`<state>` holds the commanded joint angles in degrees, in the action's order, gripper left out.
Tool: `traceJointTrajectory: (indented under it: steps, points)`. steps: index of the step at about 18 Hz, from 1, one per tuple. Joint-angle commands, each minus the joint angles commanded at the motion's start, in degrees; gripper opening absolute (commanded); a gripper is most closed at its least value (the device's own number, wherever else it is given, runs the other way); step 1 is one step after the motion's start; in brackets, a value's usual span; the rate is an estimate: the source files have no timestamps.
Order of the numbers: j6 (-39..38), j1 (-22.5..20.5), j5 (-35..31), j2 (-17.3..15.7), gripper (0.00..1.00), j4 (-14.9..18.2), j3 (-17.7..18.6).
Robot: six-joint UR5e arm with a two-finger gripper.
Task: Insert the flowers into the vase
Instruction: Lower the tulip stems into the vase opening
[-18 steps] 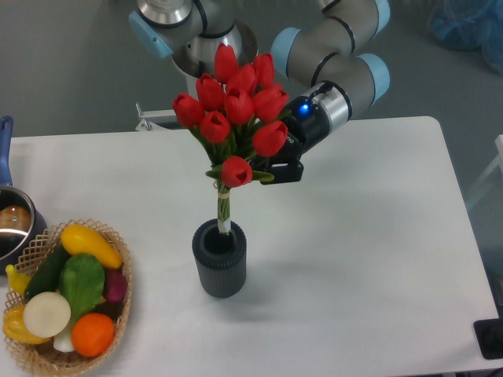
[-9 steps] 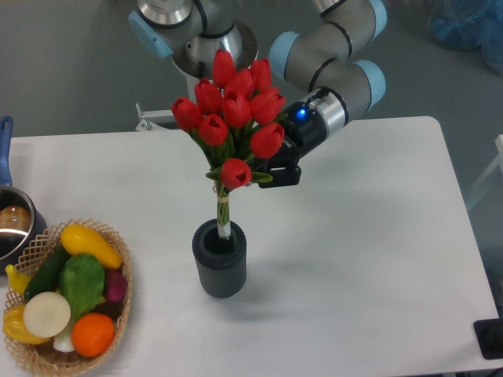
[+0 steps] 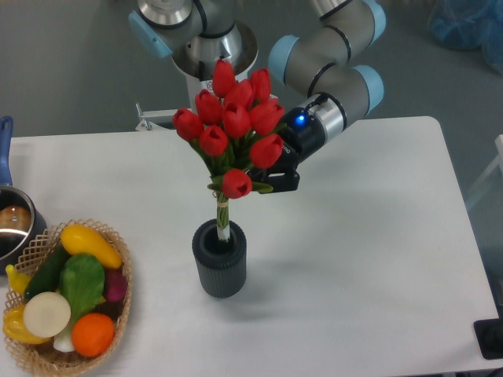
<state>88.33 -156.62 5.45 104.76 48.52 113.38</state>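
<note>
Above the ribbed grey vase [image 3: 219, 259], tulip bunch [image 3: 232, 122] standing nearly upright, buds up, stem ends dipping into the mouth, gripper [image 3: 263, 179] clasping the leafy part from the right (fingers mostly hidden).

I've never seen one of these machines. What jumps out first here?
The bunch of red tulips mid-table, stems reaching down into the mouth of a small dark ribbed vase. The robot's hand is at the bunch from the right, behind the blooms. At the lower left sits a wicker basket of colourful vegetables.
</note>
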Motion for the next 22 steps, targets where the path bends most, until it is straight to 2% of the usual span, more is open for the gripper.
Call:
traceJointTrajectory:
  steps: [2, 22]
  points:
    - [0.00, 1.14, 0.00, 0.44, 0.19, 0.00, -0.09]
    - [2.99, 0.70, -0.09, 5.27, 0.19, -0.09, 0.79]
